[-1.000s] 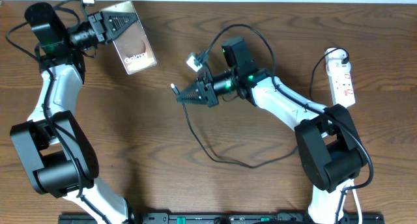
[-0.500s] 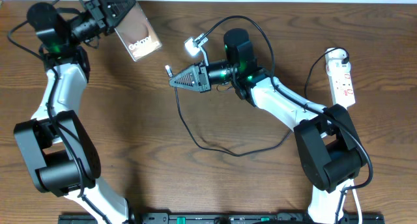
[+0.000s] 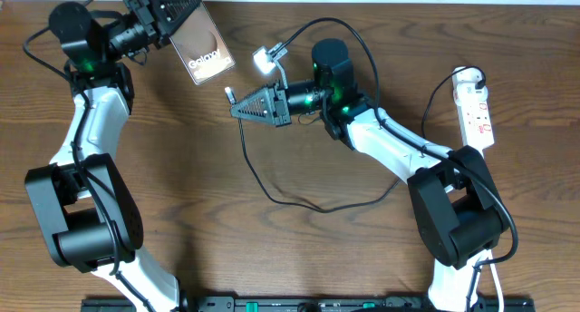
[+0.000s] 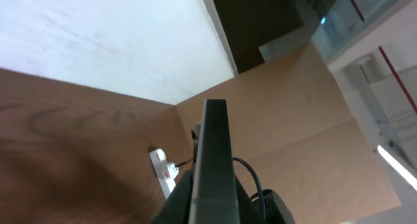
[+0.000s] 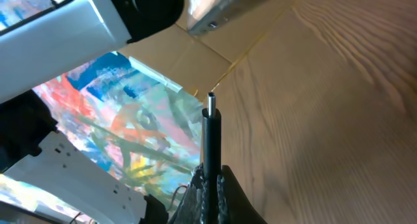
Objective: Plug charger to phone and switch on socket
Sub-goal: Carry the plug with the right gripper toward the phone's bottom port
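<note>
The right gripper (image 3: 237, 110) is clamped on the charger plug tip (image 3: 228, 93), which is held just below-right of the phone (image 3: 204, 51). The phone is gripped by the left gripper (image 3: 177, 17), with its long axis slanted and its lower end turned toward that tip.

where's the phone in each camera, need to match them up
Overhead: phone top left, tilted, its upper end held in the left fingers.
Left wrist: phone bottom centre, seen edge-on.
Right wrist: apparently the blurred brown end at top centre, beyond the charger plug.
Shared landmark: the white socket, far right in overhead and lower centre in left wrist; it is not in right wrist.
</note>
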Available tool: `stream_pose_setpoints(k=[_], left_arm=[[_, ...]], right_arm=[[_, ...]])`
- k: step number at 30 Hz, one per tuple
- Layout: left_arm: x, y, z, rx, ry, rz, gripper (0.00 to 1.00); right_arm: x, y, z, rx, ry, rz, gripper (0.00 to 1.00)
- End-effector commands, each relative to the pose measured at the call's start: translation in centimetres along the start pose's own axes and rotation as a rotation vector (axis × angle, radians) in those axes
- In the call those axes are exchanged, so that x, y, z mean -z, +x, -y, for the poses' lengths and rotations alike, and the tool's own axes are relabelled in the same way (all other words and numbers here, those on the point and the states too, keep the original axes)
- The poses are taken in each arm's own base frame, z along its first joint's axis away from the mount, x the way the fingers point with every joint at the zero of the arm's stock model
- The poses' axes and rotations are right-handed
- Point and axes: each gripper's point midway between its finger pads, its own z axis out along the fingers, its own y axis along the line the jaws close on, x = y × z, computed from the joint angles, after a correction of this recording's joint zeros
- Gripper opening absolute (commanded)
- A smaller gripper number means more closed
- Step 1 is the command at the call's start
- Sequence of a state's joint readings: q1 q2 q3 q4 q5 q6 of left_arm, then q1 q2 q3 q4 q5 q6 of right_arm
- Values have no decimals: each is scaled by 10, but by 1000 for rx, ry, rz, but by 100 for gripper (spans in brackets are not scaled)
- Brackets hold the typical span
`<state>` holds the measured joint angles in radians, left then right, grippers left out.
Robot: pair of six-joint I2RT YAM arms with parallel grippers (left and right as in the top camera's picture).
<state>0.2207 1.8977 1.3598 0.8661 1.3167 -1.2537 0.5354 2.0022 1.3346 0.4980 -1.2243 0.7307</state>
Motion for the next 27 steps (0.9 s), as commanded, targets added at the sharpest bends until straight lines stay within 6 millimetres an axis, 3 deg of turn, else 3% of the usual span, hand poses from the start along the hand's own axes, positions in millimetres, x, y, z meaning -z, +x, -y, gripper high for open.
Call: stream_pose_setpoints(k=[1,13,27], left_arm=[[2,4,13,-26,18,-29,7],[-12,15,18,-23,36,-64,7],[-12,19,18,-23,42,-86,8]], right_arm=[[-5,2,-6,-15,-31,-22,1],[-7,1,-7,-19,-31,-17,1],[-6,-2,-10,5,-41,-10,1]])
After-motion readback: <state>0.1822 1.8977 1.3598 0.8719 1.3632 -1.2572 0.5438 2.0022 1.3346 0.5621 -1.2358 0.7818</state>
